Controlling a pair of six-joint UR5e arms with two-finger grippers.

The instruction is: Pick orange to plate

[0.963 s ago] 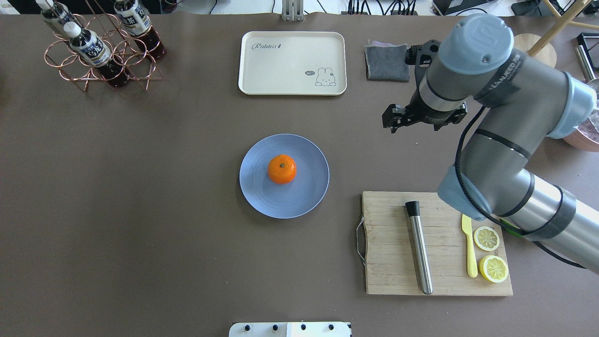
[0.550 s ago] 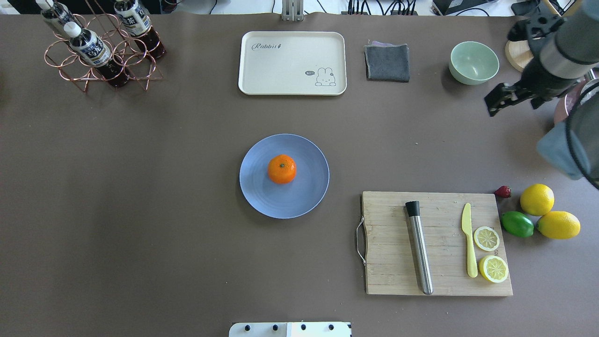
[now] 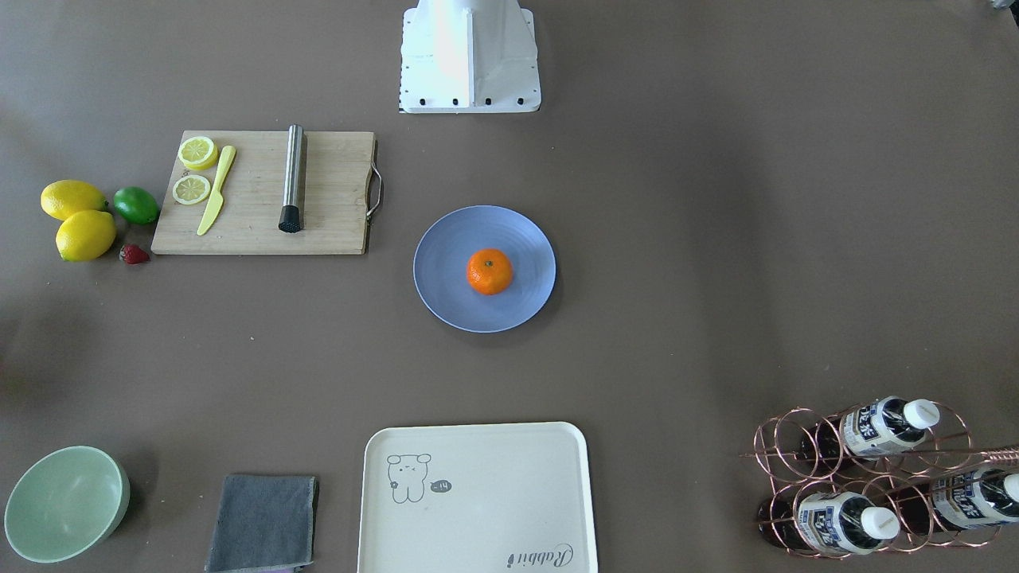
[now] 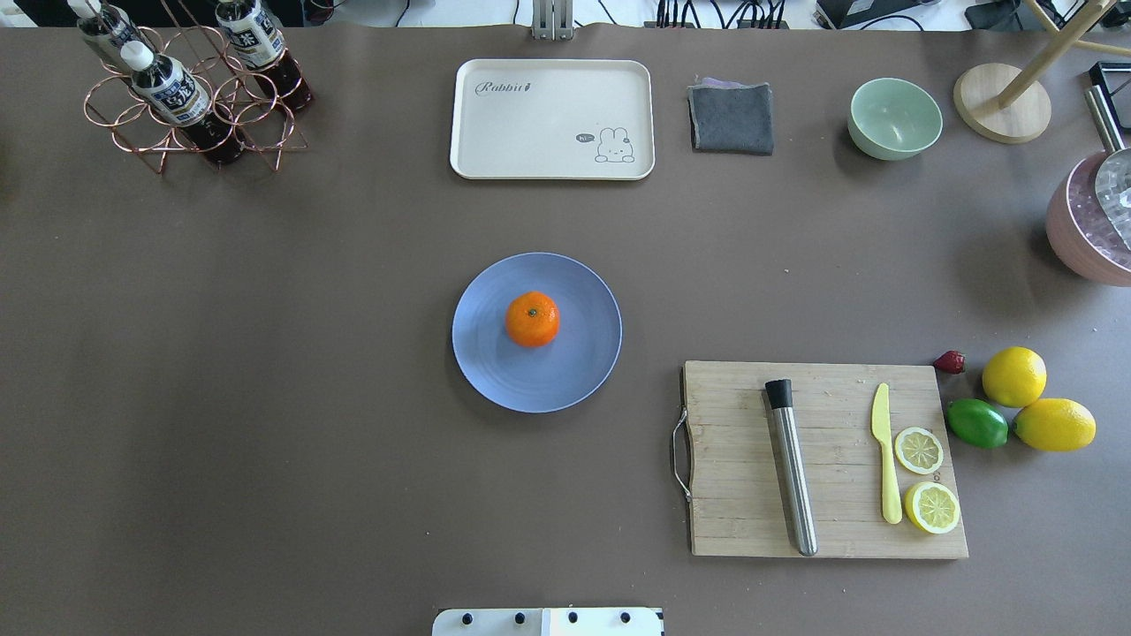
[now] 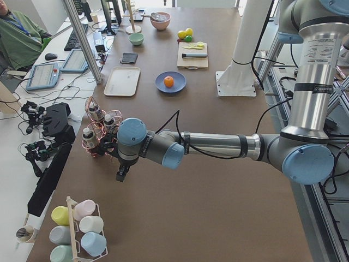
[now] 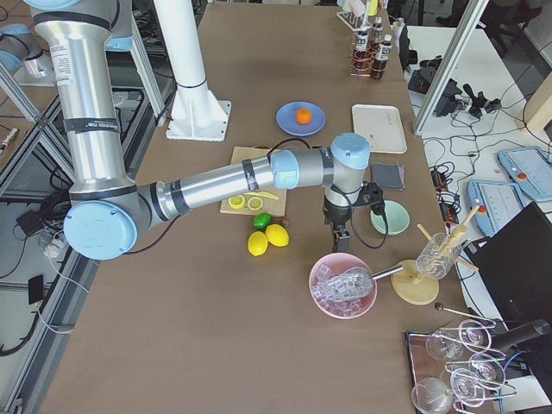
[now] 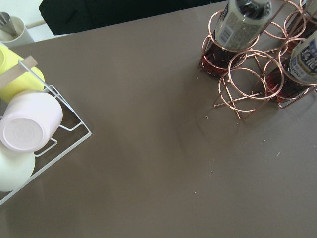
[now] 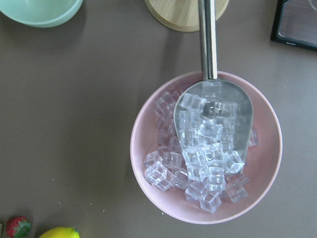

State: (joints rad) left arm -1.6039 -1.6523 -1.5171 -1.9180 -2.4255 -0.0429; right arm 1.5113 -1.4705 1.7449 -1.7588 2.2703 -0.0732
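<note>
The orange (image 4: 532, 318) sits near the middle of the periwinkle-blue plate (image 4: 495, 371) at the table's centre, with nothing touching it. The front-facing view shows the same orange (image 3: 489, 271) on the plate (image 3: 446, 294). No gripper shows in the overhead or front-facing views. My left gripper (image 5: 121, 174) hangs over bare table near the bottle rack, far from the plate, seen only in the left side view. My right gripper (image 6: 338, 240) hangs between the mint bowl and the pink ice bowl, seen only in the right side view. I cannot tell whether either is open or shut.
A cream tray (image 4: 552, 118), grey cloth (image 4: 731, 117) and mint bowl (image 4: 894, 117) line the far edge. The cutting board (image 4: 733, 477), lemons (image 4: 1013, 375) and lime (image 4: 976, 422) lie right. A pink ice bowl (image 8: 205, 148) is under the right wrist; a bottle rack (image 4: 190, 97) stands far left.
The right arm has swung away to the right and left the overhead view, uncovering the mint bowl, lemons and lime. The orange and the plate have not moved.
</note>
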